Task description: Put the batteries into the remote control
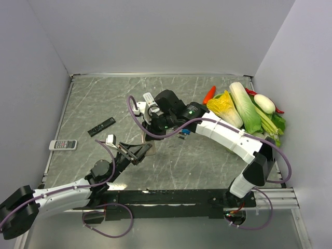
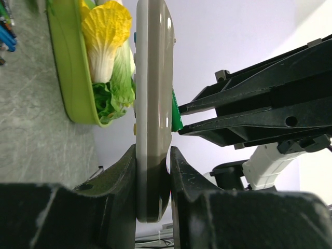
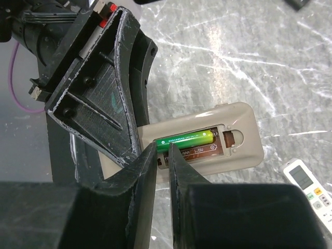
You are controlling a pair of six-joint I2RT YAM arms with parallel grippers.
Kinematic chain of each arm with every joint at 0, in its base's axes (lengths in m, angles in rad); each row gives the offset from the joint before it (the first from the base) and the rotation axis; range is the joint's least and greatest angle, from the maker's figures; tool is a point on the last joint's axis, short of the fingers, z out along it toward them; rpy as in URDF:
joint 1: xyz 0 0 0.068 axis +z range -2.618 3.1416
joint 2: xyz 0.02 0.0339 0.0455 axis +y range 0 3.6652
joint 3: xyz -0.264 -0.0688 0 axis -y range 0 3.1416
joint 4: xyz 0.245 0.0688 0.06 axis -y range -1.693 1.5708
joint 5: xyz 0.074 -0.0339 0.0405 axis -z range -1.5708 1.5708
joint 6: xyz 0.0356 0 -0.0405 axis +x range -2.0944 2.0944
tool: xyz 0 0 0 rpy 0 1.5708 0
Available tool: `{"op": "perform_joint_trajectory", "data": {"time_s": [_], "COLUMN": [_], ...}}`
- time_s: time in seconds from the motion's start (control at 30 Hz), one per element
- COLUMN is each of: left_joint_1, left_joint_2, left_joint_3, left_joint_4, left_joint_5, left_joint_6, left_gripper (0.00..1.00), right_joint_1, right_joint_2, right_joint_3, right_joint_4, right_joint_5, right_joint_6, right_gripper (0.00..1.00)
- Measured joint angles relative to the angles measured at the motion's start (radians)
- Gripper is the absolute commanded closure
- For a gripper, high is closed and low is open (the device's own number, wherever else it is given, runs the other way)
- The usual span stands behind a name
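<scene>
1. Left gripper (image 2: 153, 155): its fingers are clamped on the two broad faces of the remote (image 2: 153, 104) at one end. The rest of the body juts out past the fingertips.
2. Remote: it is held off the table (image 3: 249, 62), near the middle of the scene and slightly to the left. Its grey-beige back faces the right arm, and the bay in that back is uncovered.
3. Battery (image 3: 184, 139): one green cell lies lengthwise in the bay. In the left wrist view, a green sliver stands slightly proud of the back.
4. Right gripper (image 3: 162, 150): it reaches in from the right, and its fingers are nearly together with only a slim gap between them. The tips meet one end of the battery. The views do not show whether they pinch the cell or only touch it.
5. Spare cells (image 2: 6, 37): small blue and green cylinders lie on the table, cut off by the edge of the left wrist view.
6. White remote (image 1: 63, 144): it lies flat at the left side of the table.
7. Dark remote (image 1: 101, 126): it lies just beyond the white remote, towards the middle.
8. Vegetables (image 1: 244, 106): a heap with a cabbage, a carrot and a white radish sits at the far right, well apart from both grippers.
</scene>
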Motion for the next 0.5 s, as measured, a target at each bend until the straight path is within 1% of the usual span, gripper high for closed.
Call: {"op": "perform_joint_trajectory", "data": {"time_s": [0.3,0.37,0.5], "left_joint_1": [0.003,0.004,0.005], "left_joint_2": [0.003,0.003,0.003], "left_joint_3": [0.000,0.000,0.000], "left_joint_4": [-0.051,-0.063,-0.087], "left_joint_5": [-0.001,-0.001,-0.001], "left_joint_6": [0.014,0.015,0.022], "left_gripper": [0.99,0.99,0.99], "right_joint_1": [-0.009,-0.010,-0.011], "right_joint_2": [0.018,0.020,0.023], "right_joint_3": [-0.031,-0.039,-0.060], "right_joint_4": [0.018,0.022,0.039], "right_joint_5": [-0.020,-0.023,-0.027], "right_joint_6": [0.000,0.000,0.002], "right_gripper": [0.86,0.89,0.90]}}
